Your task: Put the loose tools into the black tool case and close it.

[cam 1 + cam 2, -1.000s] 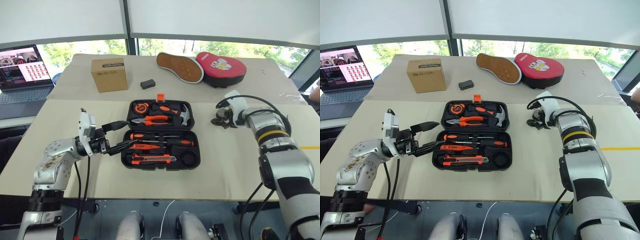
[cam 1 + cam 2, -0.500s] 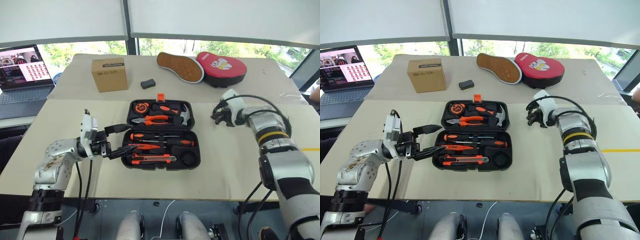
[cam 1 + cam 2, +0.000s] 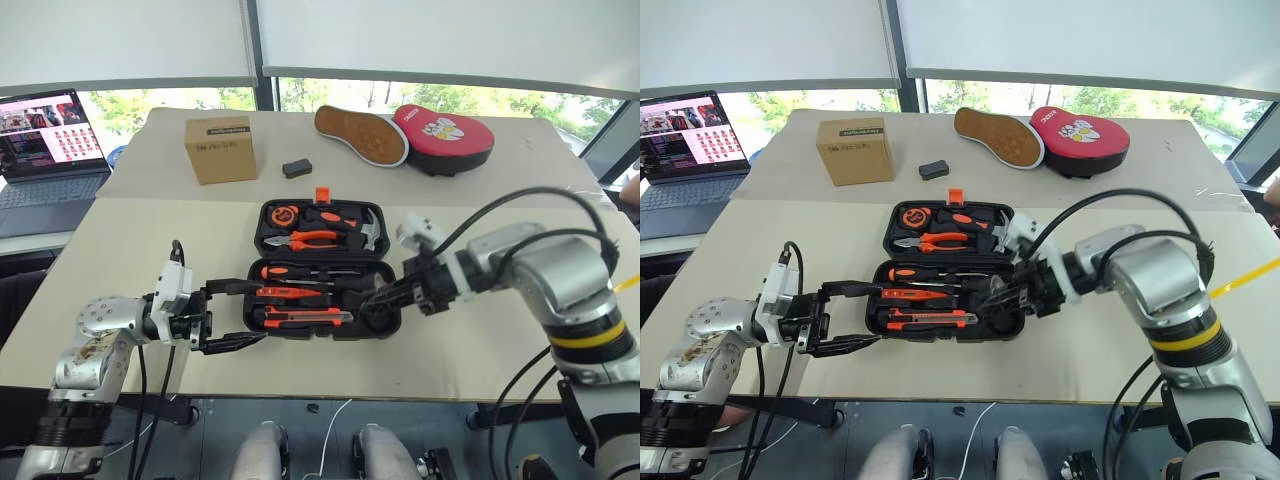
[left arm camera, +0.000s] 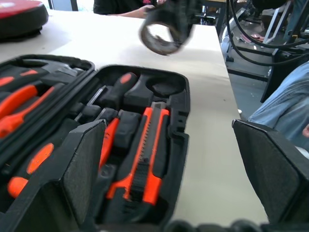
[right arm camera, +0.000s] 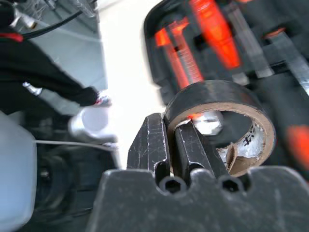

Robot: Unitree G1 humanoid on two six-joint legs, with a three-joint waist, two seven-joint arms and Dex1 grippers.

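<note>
The black tool case (image 3: 262, 215) lies open at the table's middle. In its near half lie two orange-and-black screwdrivers (image 3: 300, 272), and an orange-black utility knife (image 3: 300, 318) lies in front of them. My right gripper (image 3: 380, 297) hangs over the case's near right corner, shut on the wall of a dark tape roll (image 5: 219, 121). The roll (image 4: 161, 34) hangs in the air above the case. My left gripper (image 3: 245, 315) stands open at the case's near left corner with nothing between its fingers.
Pliers (image 3: 310, 238), a tape measure (image 3: 283, 215) and a hammer (image 3: 365, 232) sit in the case's far half. Behind it are a cardboard box (image 3: 220, 148), a small black block (image 3: 296, 168), a shoe (image 3: 360, 133) and a red pad (image 3: 443, 137). A laptop (image 3: 45, 140) stands far left.
My right gripper closed on the tape roll at the table's right side and swung it left and toward the table's front, over the case. My left gripper drew back a little toward the table's front.
</note>
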